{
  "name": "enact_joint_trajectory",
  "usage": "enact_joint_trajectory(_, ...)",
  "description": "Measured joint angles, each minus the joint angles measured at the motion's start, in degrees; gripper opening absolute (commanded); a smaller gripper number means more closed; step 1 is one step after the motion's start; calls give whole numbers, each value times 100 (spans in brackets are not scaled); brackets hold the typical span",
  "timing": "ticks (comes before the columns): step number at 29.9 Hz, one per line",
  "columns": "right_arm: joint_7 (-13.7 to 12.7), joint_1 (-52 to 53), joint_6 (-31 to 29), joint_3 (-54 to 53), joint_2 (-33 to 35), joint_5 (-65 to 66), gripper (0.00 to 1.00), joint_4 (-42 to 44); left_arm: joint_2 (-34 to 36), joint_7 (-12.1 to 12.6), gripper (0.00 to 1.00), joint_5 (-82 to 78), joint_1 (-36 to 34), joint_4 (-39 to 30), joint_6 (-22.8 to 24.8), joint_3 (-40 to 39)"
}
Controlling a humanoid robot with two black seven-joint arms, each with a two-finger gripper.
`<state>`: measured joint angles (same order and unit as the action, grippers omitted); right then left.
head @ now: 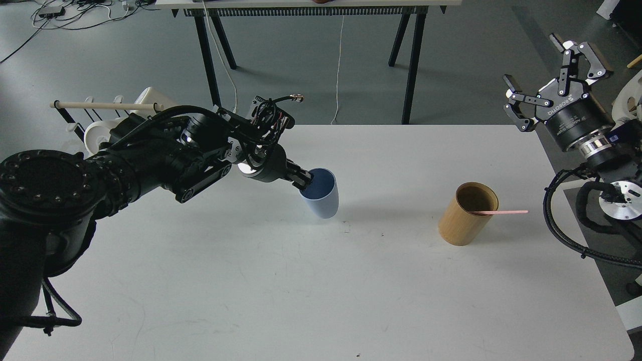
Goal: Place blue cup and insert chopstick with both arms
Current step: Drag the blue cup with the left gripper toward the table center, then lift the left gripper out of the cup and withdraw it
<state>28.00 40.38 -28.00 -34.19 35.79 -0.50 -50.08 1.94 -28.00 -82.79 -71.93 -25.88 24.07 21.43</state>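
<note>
From the head view, the left gripper point(304, 180) is clamped on the near-left rim of the blue cup point(321, 198), one finger inside, with the cup about mid-table toward the far edge; placing the cup looks like the step in hand. The chopstick point(501, 212) leans out of the wooden cylinder point(464, 220) nearer the right edge. The right gripper point(554, 65) is raised beyond that edge, fingers spread, holding nothing. Next, probably, release and fetch the chopstick.

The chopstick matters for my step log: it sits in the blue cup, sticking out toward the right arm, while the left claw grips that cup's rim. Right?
Not quite. The head view shows the chopstick resting in the tan wooden cylinder, not the blue cup. The rest holds: the left claw grips that cup's rim.
</note>
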Motion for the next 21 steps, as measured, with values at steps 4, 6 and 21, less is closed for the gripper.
enact_joint_trajectory(4, 0, -11, 0, 0, 2, 1, 94, 34, -33, 0, 13, -18, -50, -32, 40, 0)
enact_joint_trajectory(6, 0, -14, 0, 0, 2, 1, 94, 47, -34, 0, 16, -25, -60, -70, 61, 1)
enact_joint_trajectory(21, 0, -21, 0, 12, 6, 1, 94, 29, 292, 0, 87, 639, -67, -390, 352, -541)
